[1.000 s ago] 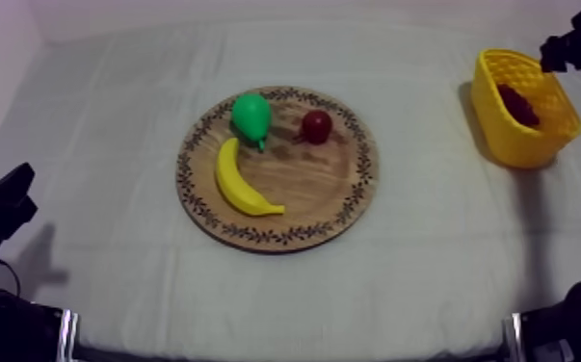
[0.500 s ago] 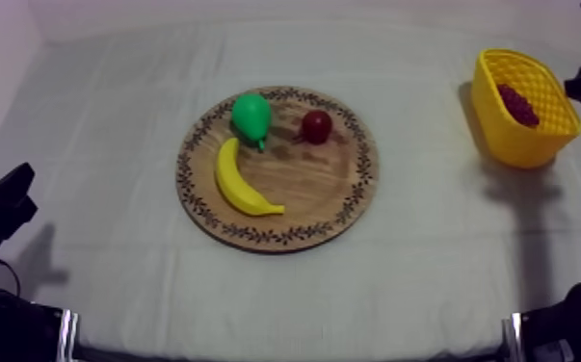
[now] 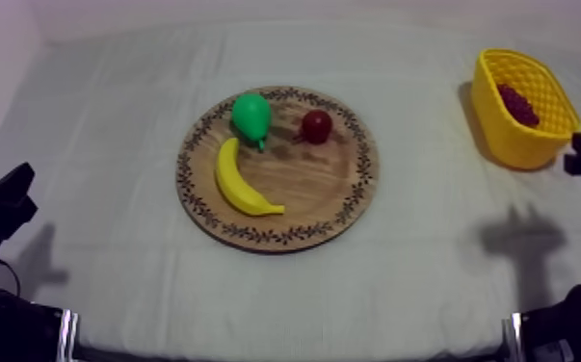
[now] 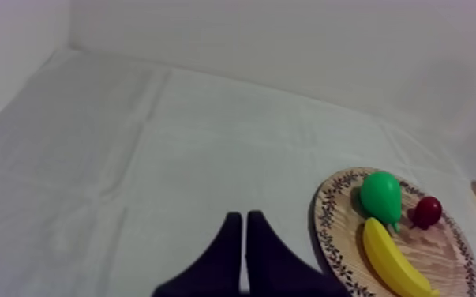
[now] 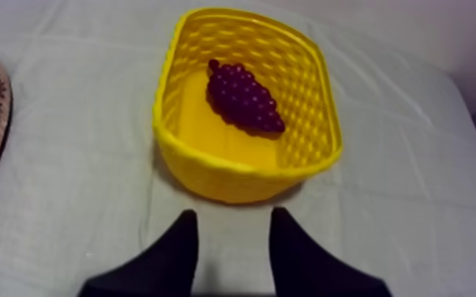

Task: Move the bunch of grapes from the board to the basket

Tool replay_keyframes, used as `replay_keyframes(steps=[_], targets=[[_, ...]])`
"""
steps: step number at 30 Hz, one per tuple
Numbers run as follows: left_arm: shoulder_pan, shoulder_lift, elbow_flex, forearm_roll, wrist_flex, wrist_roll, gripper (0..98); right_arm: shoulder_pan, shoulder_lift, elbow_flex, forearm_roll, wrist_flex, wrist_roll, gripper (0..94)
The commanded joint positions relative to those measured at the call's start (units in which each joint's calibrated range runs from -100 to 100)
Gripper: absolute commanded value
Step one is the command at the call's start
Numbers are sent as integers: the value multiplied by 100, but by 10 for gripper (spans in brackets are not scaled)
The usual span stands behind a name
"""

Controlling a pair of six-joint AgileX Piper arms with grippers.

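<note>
Bunch of grapes (image 5: 243,98) lies inside the yellow basket (image 5: 233,175), just beyond my right gripper (image 5: 234,221), whose fingers stand released, apart with nothing between them. Basket wall sits nearest the fingertips, grapes toward its far side. My left gripper (image 4: 243,225) is clenched into a narrow wedge on nothing; beyond it, off to one side, I note the wooden board (image 4: 329,221) carrying banana (image 4: 395,265), pear (image 4: 381,196), then small red fruit (image 4: 427,211).

Board (image 3: 303,188) at centre of table (image 3: 111,135), pear (image 3: 251,116), banana (image 3: 241,180) and small red fruit (image 3: 316,125) on it, basket (image 3: 508,140) at right, grapes (image 3: 517,104) inside
</note>
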Motion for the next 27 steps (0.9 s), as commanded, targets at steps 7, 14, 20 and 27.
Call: replay_keyframes(steps=[7, 14, 20, 27], targets=[[0, 0, -3, -3, -5, 1, 1, -26, -1731, 1294, -190, -142, 118, 127], [0, 0, -3, -3, -5, 1, 1, 181, -2929, 1842, -334, -76, -13, 18], [0, 0, -3, -3, -5, 1, 1, 2, -3204, 2046, -61, -272, -719, 5], [0, 0, -3, -3, -5, 1, 1, -205, -3237, 2090, 121, -243, -1336, 3]])
